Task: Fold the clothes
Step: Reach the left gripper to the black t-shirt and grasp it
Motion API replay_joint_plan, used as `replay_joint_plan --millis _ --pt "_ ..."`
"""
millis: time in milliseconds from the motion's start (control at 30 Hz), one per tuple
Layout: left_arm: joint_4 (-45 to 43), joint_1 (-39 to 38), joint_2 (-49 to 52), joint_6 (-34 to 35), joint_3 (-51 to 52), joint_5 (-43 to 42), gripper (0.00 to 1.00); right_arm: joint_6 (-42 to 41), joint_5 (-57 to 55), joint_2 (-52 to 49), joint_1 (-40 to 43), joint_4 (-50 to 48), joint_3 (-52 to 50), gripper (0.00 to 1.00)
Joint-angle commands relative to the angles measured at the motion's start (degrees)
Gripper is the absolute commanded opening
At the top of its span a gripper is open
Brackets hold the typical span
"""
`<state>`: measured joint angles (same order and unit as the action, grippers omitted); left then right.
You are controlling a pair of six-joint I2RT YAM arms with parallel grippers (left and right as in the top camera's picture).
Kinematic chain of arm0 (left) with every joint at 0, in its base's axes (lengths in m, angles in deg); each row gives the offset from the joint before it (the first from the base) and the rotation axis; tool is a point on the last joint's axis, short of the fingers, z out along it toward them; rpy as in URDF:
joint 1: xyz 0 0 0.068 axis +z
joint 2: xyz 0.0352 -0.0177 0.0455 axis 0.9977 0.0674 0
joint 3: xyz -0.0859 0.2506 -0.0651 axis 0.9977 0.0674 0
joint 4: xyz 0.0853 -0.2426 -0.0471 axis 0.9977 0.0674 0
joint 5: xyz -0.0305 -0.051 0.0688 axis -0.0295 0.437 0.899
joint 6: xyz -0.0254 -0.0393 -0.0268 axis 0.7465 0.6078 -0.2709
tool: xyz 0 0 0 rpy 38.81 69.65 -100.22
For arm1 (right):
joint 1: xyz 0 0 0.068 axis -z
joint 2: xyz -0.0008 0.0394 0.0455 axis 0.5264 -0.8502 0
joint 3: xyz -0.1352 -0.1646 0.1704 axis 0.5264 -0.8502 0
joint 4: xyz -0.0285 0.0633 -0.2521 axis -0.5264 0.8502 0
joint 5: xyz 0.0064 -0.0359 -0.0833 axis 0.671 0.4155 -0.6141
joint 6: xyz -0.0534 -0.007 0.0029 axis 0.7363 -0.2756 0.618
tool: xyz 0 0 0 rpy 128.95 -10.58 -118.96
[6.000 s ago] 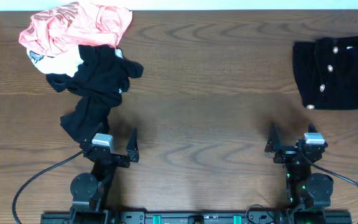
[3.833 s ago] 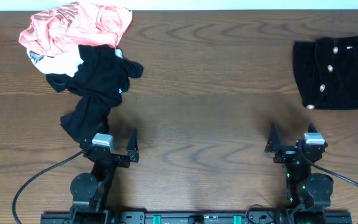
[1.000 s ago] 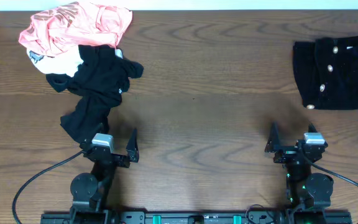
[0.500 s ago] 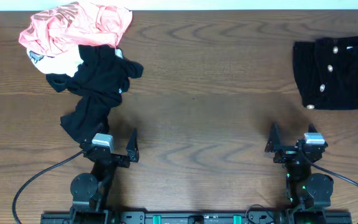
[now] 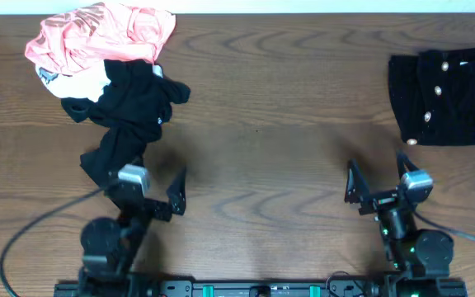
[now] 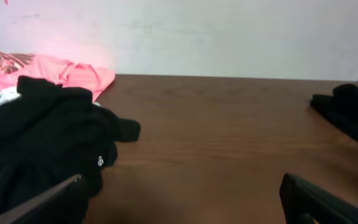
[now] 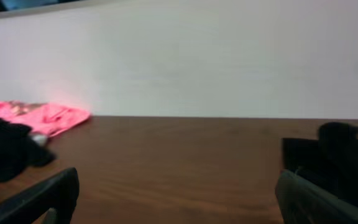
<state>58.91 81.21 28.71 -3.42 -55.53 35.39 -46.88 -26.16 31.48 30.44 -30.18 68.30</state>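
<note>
A pile of unfolded clothes lies at the far left: a crumpled pink garment [image 5: 97,33] with a white piece under it and a black garment [image 5: 130,107] trailing toward the front. They also show in the left wrist view, pink [image 6: 48,68] and black [image 6: 42,137]. A folded black cardigan with pale buttons [image 5: 448,95] lies at the far right, also in the right wrist view [image 7: 344,162]. My left gripper [image 5: 151,186] is open and empty just in front of the black garment's end. My right gripper [image 5: 378,177] is open and empty, in front of the cardigan.
The wooden table [image 5: 270,107] runs to a white wall at the back. Cables loop back from both wrists along the arms.
Both arms have lifted and shifted slightly from their rest pose in the last half second. The clothes have not moved.
</note>
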Motion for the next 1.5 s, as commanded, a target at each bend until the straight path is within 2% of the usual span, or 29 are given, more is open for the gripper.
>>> replay_joint_plan --millis 0,200,400,533,633,700,800,900,1000,1300,1467 --pt "3.26 0.26 9.42 -1.11 -9.51 -0.90 0.98 -1.66 5.46 -7.54 -0.57 0.26 7.45 0.99" --pt "20.11 0.26 30.60 -4.70 -30.58 -0.24 0.98 -1.64 15.69 -30.34 -0.59 4.83 24.28 0.99" --pt "34.23 0.26 45.83 -9.62 -47.10 -0.28 0.98 1.88 29.40 -54.95 -1.75 15.52 43.91 0.99" --pt "35.45 0.26 50.38 -9.57 -50.01 -0.98 0.98 4.59 38.42 -67.93 -4.63 19.30 53.24 0.99" --pt "35.21 0.26 51.93 -10.08 -50.01 -0.92 0.98 3.61 44.02 -74.64 -5.51 15.30 55.78 0.99" --pt "34.01 0.26 52.85 -10.49 -50.01 -0.50 0.98 -1.38 47.06 -78.18 -5.51 10.34 55.76 0.99" --pt "30.36 0.44 54.73 -8.61 -50.01 4.33 0.98 -1.01 50.16 -81.53 -5.51 6.78 55.76 0.99" --pt "26.03 1.46 58.16 -4.85 -50.01 9.79 0.98 0.63 46.82 -82.97 -5.81 8.35 55.76 0.99" --pt "22.43 3.13 62.99 -2.19 -50.01 13.68 0.98 2.73 38.29 -82.95 -7.19 12.63 55.76 0.99" --pt "15.37 7.58 76.74 -2.47 -50.01 15.80 0.98 3.52 8.61 -82.88 -16.74 21.44 55.76 0.99" --pt "10.82 7.87 79.69 -3.41 -50.01 21.24 0.98 3.52 3.63 -82.88 -20.46 21.42 55.76 0.99"
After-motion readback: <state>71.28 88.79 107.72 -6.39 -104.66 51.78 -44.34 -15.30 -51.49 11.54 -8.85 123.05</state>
